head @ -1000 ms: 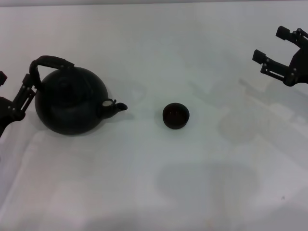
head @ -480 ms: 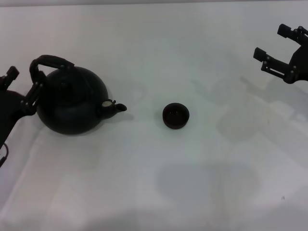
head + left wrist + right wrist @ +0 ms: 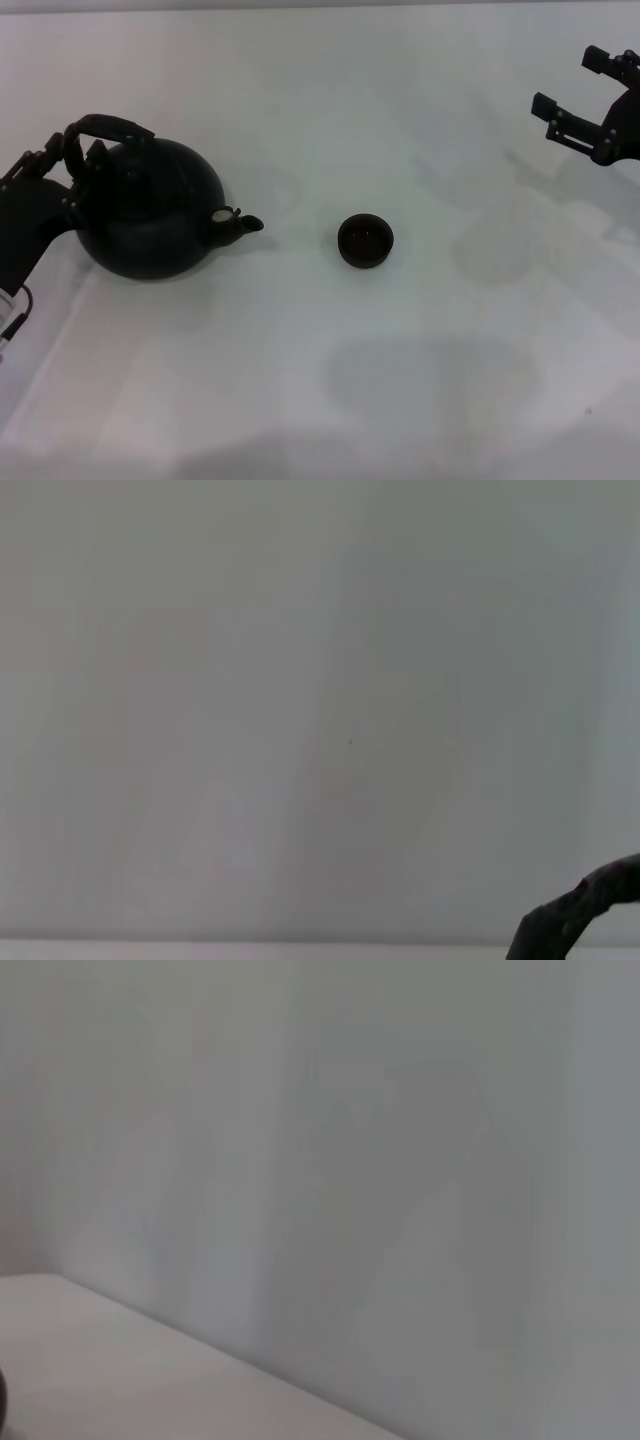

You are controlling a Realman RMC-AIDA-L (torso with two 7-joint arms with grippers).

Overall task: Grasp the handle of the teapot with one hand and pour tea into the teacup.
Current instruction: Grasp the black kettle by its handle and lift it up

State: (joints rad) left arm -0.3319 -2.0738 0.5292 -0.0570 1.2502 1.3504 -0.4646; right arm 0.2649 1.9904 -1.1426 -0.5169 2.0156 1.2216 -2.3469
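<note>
At far left in the head view, the left gripper (image 3: 62, 160) reaches the handle (image 3: 105, 128) of the teapot (image 3: 150, 208); its fingers (image 3: 40, 160) lie against the handle's left end, one tip showing on either side of it, though whether they pinch it I cannot tell; the teapot stands upright on the white bench (image 3: 420, 340), spout pointing right; the teacup (image 3: 365, 241) sits apart beyond the spout, well right of those fingers; the right gripper (image 3: 590, 105) hovers far right, fingers spread, holding nothing; the left wrist view shows only a dark curved piece (image 3: 580, 915) at its edge; the right wrist view shows pale surfaces.
</note>
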